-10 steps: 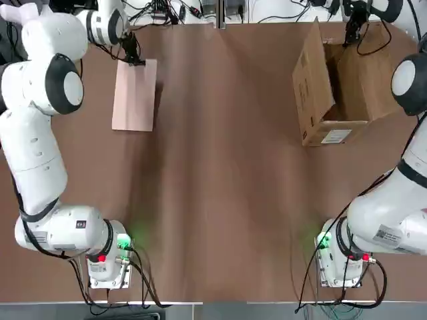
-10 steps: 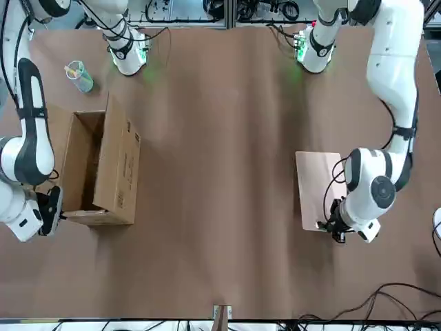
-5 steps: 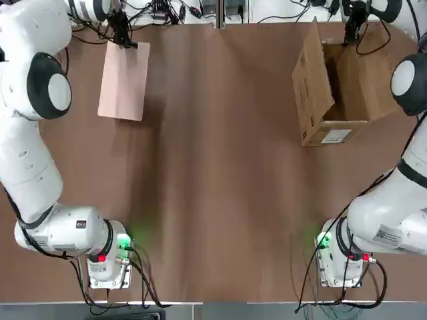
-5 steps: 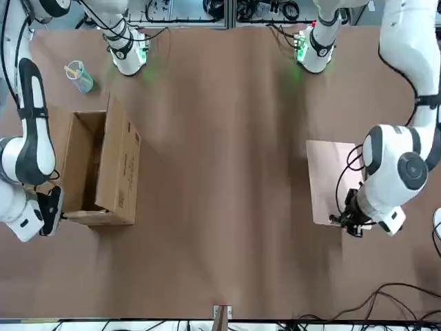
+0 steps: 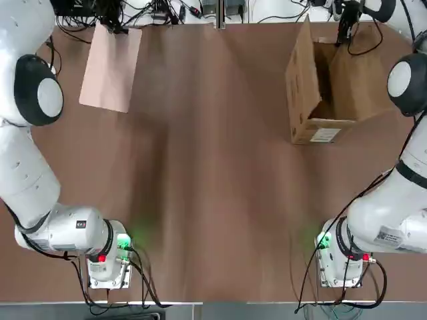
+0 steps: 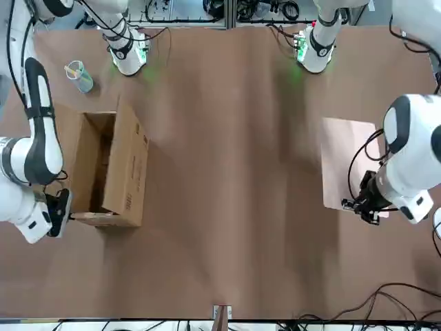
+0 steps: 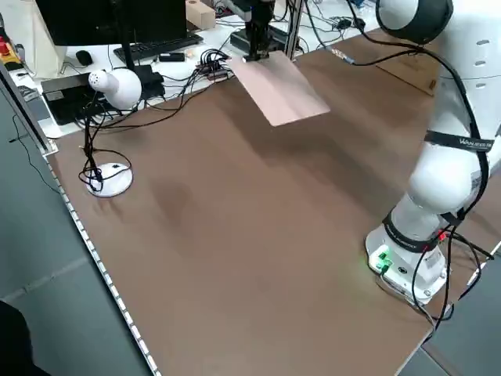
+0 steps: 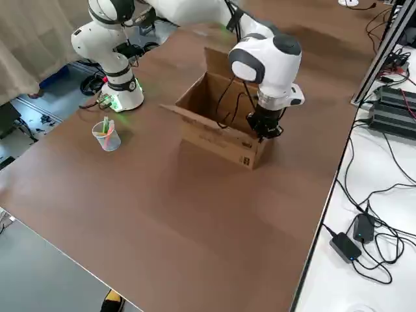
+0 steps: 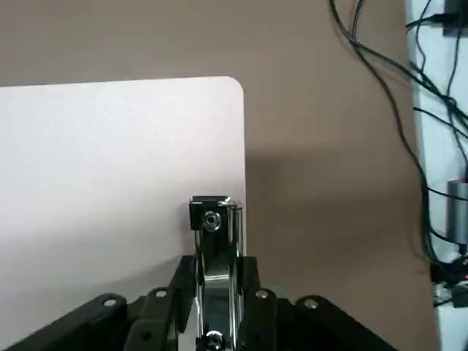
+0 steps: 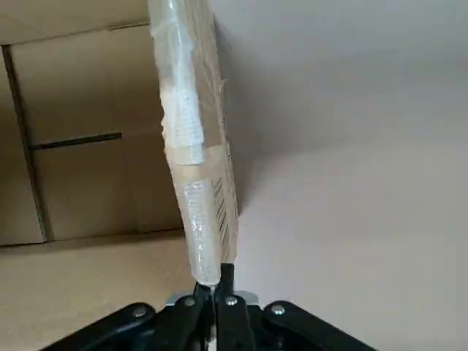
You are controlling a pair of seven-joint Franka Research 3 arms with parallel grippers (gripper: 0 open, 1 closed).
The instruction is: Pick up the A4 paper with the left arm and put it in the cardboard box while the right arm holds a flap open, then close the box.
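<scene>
Since a second ago, the A4 paper (image 5: 110,67) is being carried higher and toward the table's far left corner, and the cardboard box (image 5: 327,83) is being nudged slightly. The left gripper (image 9: 212,292) is being kept pinched on the sheet's metal clip (image 9: 213,219), so the paper is being held level, clear of the table (image 5: 213,187), well apart from the box. The right gripper (image 10: 216,292) is being kept pressed together on the edge of a taped flap (image 10: 194,146), likely so the opening is being left free for insertion. The left fingers are being cut off at the top view's edge; the box interior is being partly hidden by the upright flap.
</scene>
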